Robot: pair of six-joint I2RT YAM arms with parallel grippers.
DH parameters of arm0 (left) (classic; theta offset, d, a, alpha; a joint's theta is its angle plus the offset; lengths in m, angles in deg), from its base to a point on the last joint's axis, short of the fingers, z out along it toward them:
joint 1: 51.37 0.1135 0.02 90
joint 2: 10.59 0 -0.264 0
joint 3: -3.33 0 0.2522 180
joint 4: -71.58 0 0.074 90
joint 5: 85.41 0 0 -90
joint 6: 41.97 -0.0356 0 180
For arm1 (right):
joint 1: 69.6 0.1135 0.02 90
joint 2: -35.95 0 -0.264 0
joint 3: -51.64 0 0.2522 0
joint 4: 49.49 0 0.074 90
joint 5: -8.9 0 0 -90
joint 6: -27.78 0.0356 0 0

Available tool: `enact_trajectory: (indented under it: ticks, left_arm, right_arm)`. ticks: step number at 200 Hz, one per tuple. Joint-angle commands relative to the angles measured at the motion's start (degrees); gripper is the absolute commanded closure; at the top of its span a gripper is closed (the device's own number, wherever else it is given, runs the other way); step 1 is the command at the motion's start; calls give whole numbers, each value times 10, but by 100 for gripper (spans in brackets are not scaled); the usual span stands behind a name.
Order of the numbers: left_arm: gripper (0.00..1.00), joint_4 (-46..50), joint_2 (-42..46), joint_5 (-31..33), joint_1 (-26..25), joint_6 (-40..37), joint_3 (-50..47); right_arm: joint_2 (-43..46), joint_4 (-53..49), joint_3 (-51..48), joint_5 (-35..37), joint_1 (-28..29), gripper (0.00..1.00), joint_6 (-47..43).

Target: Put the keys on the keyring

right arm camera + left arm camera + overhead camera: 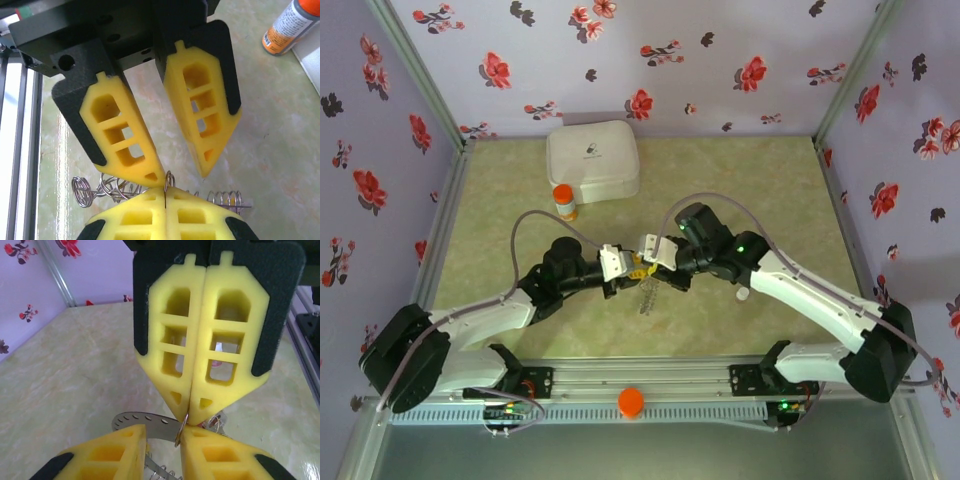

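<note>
Jaws on my right arm are pressed together on the thin grey metal keyring (169, 179), held edge-on over the pale green marbled surface (770, 190), on the near side of the orange-capped bottle (564, 200). My left jaws stand apart, one tip on either side of the ring. Silver wire coils (102, 187) sit just beside it. I cannot make out the keys.

small metal ring (169, 178) half hidden between right gripper (165, 200) pads; bottle (292, 25) cut by top edge.
</note>
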Motion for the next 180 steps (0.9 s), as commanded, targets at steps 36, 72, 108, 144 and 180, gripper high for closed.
enact_trajectory:
  ticks: [36, 72, 108, 144, 180]
  left_arm:
    - [95, -9, 3, -38, 0, 23, 16]
    - [100, -34, 9, -46, 9, 43, 2]
    - [100, -152, -2, -28, 18, 97, -33]
    - [100, -257, -38, -20, 19, 140, -52]
    - [100, -290, -61, -28, 19, 155, -52]
  right_arm:
    - [-6, 71, -1, -18, 33, 100, 23]
    - [33, 142, -56, 30, 22, 80, 62]
    - [113, 216, -134, -12, -36, 54, 158]
    - [151, 224, -188, -15, -38, 52, 186]
    - [140, 289, -217, -39, -37, 51, 222]
